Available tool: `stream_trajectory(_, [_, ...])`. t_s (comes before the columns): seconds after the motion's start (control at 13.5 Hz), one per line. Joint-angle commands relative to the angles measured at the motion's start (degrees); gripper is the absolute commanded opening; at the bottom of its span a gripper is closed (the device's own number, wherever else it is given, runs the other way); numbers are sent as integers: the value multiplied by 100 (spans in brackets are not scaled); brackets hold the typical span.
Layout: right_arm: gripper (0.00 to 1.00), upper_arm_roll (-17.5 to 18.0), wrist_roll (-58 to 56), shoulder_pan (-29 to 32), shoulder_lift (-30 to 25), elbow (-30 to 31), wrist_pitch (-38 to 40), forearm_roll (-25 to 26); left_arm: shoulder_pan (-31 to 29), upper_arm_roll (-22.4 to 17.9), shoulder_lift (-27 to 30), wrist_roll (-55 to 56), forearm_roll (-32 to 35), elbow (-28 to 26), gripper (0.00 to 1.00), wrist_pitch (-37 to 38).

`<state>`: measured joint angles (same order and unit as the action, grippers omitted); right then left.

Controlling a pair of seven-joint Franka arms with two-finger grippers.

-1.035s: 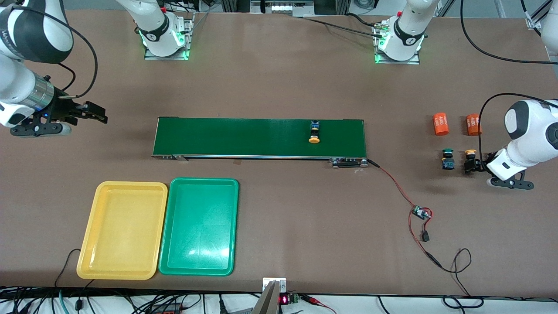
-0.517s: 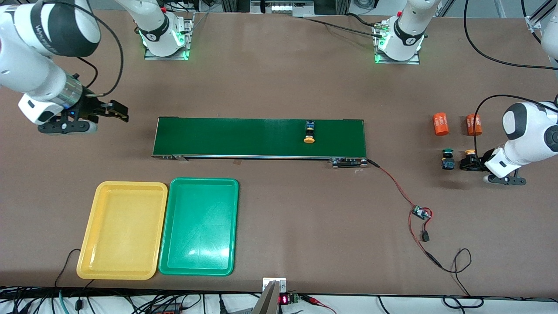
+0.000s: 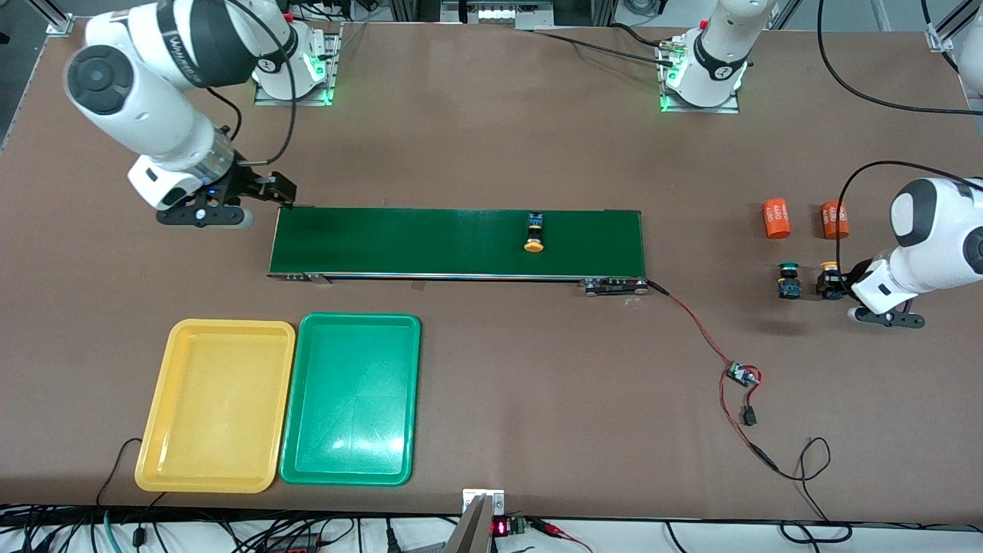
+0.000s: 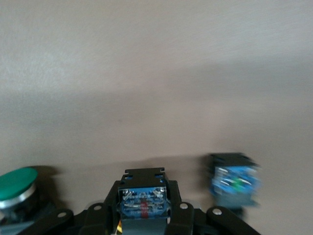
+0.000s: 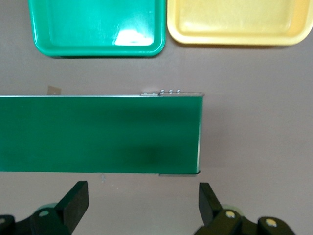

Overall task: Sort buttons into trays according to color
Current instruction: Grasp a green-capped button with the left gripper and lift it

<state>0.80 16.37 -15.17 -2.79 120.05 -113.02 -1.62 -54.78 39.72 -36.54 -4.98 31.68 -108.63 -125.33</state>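
Observation:
A yellow-capped button (image 3: 534, 236) lies on the dark-green conveyor belt (image 3: 415, 242). My left gripper (image 3: 835, 285) is low at the table at the left arm's end. It is shut on a second yellow-capped button (image 3: 827, 278), whose black-and-blue body (image 4: 143, 200) sits between the fingers. A green-capped button (image 3: 788, 279) lies beside it. The left wrist view shows a green cap (image 4: 17, 183) and another blue body (image 4: 234, 183). My right gripper (image 3: 275, 189) is open and empty by the belt's end (image 5: 98, 132). The yellow tray (image 3: 215, 405) and green tray (image 3: 351, 399) lie side by side.
Two orange cylinders (image 3: 776, 219) (image 3: 834, 219) lie farther from the front camera than the buttons at the left arm's end. A red-and-black wire with a small board (image 3: 741, 375) runs from the belt's motor end toward the table's front edge.
My right arm has swung toward the belt's end. The yellow-capped button on the belt has travelled toward the right arm's end. My left gripper has shifted only slightly at its button.

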Motion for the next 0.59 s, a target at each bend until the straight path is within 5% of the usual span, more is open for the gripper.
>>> stream_trajectory(0.0, [100,-27,358,-284,-3,159,-106,92,-253,956,236,128,14,358,29,1208])
stream_trajectory(0.52, [100,-27,367,-452,68,195,-150,92,-8,2566,183,1207,-434,308,34,2012])
